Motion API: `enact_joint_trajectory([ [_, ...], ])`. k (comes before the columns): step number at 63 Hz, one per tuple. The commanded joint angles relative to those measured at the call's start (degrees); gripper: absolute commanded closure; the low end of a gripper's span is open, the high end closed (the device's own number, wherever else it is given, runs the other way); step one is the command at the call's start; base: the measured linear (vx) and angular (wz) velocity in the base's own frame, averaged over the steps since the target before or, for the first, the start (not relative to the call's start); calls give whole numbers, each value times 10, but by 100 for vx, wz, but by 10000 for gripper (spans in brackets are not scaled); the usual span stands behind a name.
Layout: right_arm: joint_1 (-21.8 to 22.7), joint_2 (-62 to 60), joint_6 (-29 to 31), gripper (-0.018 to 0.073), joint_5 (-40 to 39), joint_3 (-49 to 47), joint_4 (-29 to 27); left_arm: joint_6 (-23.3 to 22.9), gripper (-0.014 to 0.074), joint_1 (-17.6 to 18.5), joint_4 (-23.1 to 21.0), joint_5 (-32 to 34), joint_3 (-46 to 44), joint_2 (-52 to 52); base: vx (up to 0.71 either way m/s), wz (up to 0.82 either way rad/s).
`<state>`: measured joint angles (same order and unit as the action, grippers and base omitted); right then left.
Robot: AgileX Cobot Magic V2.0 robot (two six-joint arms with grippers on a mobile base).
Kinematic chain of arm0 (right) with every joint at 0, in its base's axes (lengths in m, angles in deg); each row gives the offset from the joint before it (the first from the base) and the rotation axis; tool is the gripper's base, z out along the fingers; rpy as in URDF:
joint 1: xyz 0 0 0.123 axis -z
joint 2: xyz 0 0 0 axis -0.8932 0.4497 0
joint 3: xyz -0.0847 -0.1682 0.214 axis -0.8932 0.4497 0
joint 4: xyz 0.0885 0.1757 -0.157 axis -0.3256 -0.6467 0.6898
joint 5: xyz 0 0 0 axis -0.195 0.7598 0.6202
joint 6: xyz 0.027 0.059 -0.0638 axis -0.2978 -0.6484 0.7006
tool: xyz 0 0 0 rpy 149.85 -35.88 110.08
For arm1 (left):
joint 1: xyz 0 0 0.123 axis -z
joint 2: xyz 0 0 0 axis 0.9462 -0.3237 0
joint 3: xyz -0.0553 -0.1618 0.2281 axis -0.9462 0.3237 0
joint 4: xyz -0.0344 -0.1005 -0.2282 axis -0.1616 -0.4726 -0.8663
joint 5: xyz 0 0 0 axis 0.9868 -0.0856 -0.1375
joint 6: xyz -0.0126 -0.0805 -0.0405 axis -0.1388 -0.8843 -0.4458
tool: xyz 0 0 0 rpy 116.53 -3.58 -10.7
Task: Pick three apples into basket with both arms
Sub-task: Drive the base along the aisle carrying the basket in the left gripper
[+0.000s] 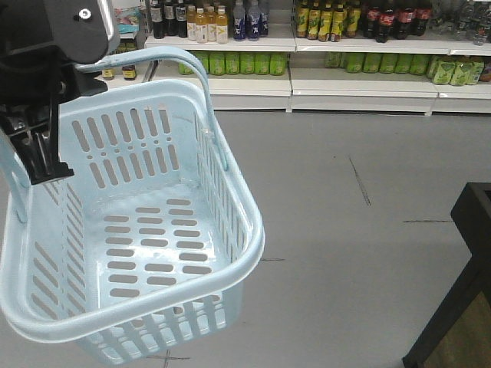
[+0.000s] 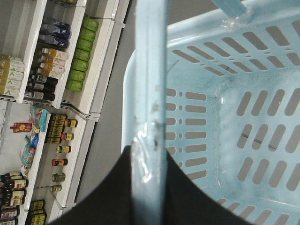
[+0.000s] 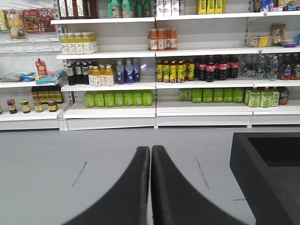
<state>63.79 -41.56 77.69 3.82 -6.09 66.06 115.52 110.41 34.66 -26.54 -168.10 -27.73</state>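
Observation:
The pale blue basket (image 1: 249,222) hangs tilted in the air at the left of the front view, and its slotted bottom (image 2: 234,117) holds nothing. My left gripper (image 2: 149,151) is shut on the basket's loop handle (image 2: 151,70), which runs straight up between the two black fingers. The left arm (image 1: 46,46) fills the top left corner above the basket. My right gripper (image 3: 150,149) is shut with nothing between its fingers, pointing over the grey floor toward the shelves. No apples show in any view.
Store shelves (image 3: 154,75) stocked with bottles line the far wall. A black table or frame (image 1: 460,291) stands at the lower right, also seen as a black box edge (image 3: 267,173) right of my right gripper. Grey floor (image 1: 345,192) lies between.

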Motion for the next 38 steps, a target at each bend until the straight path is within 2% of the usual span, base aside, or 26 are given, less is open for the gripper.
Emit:
enact_joint_trajectory([
  [1,0,-7,1,568,-46,7,6,-9,603,-1,10,43,-21,16,8,-2],
  [38,0,-7,1,568,-46,7,6,-9,603,-1,5,43,-21,15,1,-2],
])
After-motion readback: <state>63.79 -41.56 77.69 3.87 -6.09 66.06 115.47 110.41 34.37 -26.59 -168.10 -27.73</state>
